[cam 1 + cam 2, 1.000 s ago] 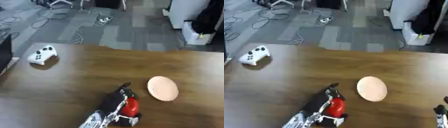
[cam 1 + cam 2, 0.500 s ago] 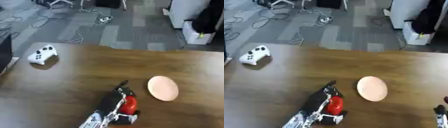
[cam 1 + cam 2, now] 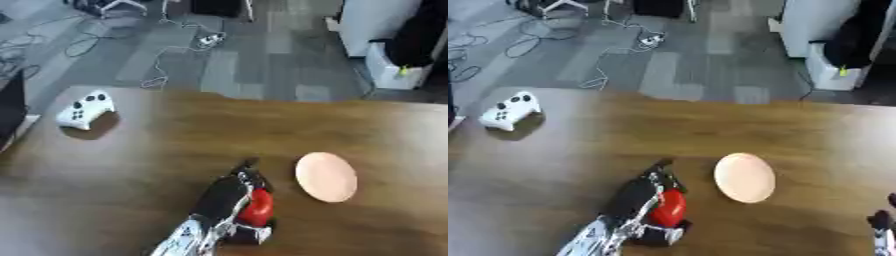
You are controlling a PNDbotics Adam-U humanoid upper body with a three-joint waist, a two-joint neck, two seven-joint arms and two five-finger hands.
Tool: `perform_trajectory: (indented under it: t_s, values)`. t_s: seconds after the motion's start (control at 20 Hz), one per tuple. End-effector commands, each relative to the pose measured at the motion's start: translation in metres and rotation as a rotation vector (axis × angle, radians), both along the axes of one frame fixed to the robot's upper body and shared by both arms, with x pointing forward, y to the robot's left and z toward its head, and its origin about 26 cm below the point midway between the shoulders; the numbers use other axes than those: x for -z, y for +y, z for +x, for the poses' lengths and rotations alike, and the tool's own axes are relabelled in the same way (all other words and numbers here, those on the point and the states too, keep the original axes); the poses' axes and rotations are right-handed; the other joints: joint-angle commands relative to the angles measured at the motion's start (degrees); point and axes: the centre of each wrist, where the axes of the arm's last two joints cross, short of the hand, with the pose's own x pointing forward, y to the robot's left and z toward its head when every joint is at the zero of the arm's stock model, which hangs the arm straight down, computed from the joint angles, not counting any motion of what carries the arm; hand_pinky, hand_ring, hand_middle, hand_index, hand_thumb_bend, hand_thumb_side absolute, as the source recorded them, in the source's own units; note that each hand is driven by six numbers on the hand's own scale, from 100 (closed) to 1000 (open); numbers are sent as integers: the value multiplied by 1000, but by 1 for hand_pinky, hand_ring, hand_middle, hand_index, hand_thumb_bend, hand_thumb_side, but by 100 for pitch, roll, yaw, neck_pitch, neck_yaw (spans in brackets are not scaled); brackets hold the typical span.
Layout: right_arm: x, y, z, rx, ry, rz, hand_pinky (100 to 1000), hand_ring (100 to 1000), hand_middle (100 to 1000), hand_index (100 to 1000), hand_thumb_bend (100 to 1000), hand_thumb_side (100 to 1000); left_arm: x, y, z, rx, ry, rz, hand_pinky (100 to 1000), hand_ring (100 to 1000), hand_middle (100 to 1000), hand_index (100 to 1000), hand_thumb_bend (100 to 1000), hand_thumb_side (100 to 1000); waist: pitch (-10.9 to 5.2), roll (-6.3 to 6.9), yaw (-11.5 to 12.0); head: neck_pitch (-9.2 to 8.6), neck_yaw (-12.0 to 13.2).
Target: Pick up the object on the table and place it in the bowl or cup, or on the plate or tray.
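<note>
Left eye view: the left hand (image 3: 229, 196) half covers a glossy round red object (image 3: 256, 210) — fingers curled round it, low on the dark wooden desk (image 3: 175, 145), just left of a flat, matte peach plate (image 3: 325, 176). A white game controller (image 3: 85, 109) lies far left.

Right eye view: the right hand (image 3: 881, 223) is cut off at the lower right corner — its fingers' state cannot be told

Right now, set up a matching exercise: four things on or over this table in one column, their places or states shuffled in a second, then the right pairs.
1. red object
2. plate
3. white game controller
4. right hand

A. far left of the table
B. lower right corner, idle
C. held in the left hand
D. lying bare, right of the left hand

Pairs: 1-C, 2-D, 3-A, 4-B
</note>
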Motion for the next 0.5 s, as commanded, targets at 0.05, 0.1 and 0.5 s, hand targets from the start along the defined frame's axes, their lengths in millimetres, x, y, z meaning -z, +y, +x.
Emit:
perform_trajectory:
  t_s: [0.05,0.1,0.5]
  values:
    - [-5,-3,1,5,-20,-1,803,693,913,898,261,712,-23,6,3,-3,-75,33,100,1000,284,433,392,100,-109,8,-11,-118,-25]
    - [-5,-3,1,5,-20,-2,803,694,913,898,261,712,-27,6,4,-4,-86,37,100,1000,285,435,397,100,-114,11,-13,-123,-23]
    - [-5,-4,1,3,-18,-7,803,694,913,898,261,712,-64,5,14,10,-204,84,100,1000,286,435,432,100,-155,36,-50,-205,30]
